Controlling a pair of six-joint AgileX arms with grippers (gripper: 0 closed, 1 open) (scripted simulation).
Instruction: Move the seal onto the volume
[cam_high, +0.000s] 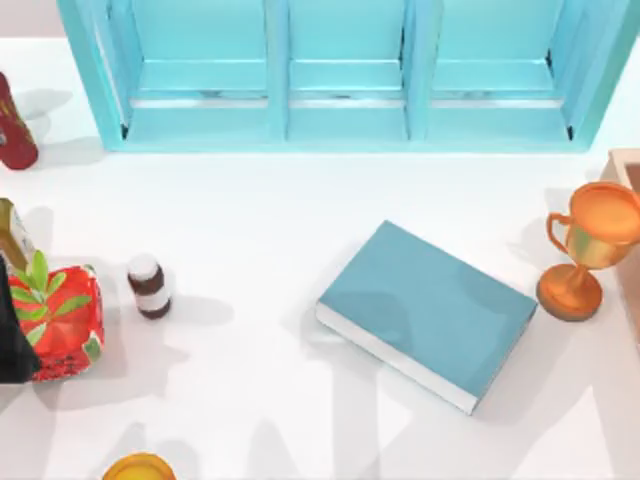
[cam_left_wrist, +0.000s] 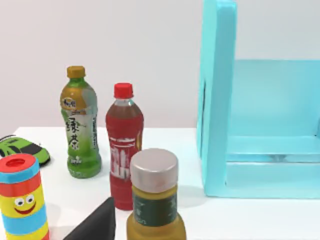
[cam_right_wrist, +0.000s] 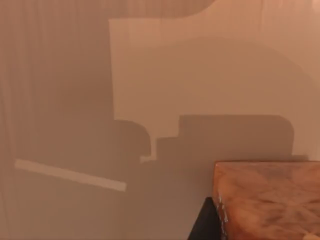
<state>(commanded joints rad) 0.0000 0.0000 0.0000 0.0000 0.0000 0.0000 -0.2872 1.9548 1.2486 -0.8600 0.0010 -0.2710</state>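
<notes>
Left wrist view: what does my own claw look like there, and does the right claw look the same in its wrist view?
Little of either shows. The left claw appears as a plain matte black wedge with straight, angular edges. The right claw is a similar black sliver with a straight, slanted edge. The visible parts carry no markings, cables or coloured trim.

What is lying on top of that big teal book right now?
The volume has a bare cover: only soft shadows fall across it, and no seal stands on it. Whatever may lie underneath is covered by the book itself, which rests flat on the table.
</notes>
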